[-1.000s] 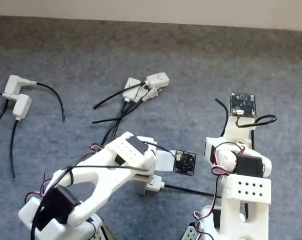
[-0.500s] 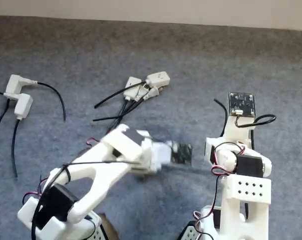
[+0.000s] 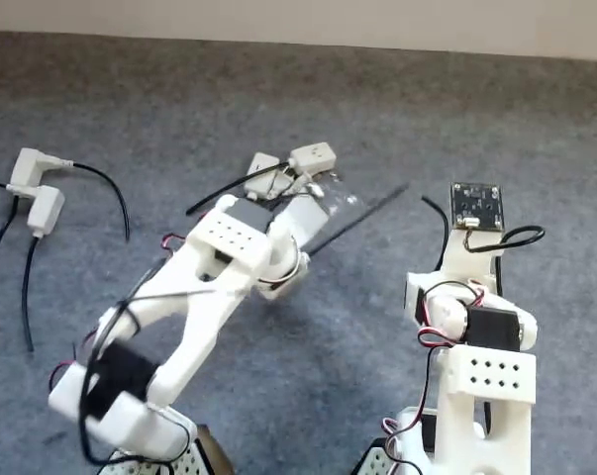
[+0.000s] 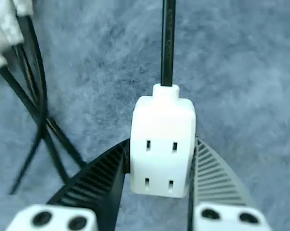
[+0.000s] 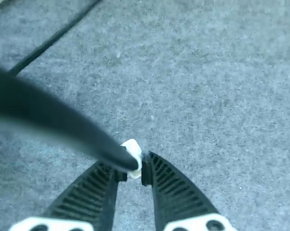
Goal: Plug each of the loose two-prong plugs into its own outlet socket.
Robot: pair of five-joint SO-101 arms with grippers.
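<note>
socket (image 4: pixel 162 144) in left jaws, plug (image 5: pixel 132 153) in right jaws

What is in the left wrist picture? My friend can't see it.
The left gripper clamps a white outlet socket with two pairs of slots facing the camera. Its black cord runs away over grey carpet, and other cables lie nearby.
</note>
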